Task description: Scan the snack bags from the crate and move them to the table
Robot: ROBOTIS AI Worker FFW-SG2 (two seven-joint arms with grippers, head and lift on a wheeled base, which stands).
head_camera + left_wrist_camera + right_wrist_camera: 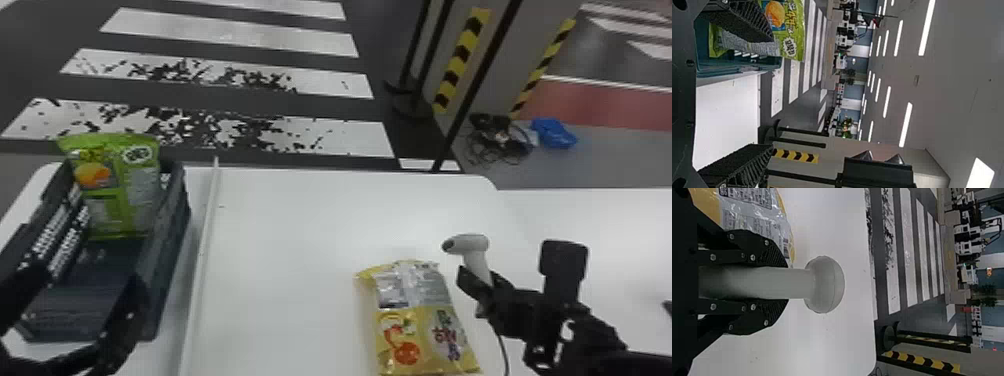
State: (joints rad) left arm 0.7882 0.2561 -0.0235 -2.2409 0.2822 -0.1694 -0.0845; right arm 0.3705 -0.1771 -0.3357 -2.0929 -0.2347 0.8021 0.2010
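Gripping the scanner (470, 243) with my right tool (477, 284), I'm holding my left tool (86, 285) spread; a green snack bag (120, 200) is standing in the crate (172, 215), a yellow bag (420, 320) lying on the bench (280, 225).

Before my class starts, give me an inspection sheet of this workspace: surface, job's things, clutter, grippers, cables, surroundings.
Surface: white table, thin pale strip along it
Job's things: green snack bag upright in the dark crate; yellow snack bag on the table
Clutter: blue bundle on the floor
Grippers: left gripper open near the crate; right gripper closed on the scanner
Cables: scanner cable hanging down; dark tangle on the floor
Surroundings: white-striped floor, hazard-taped pillar
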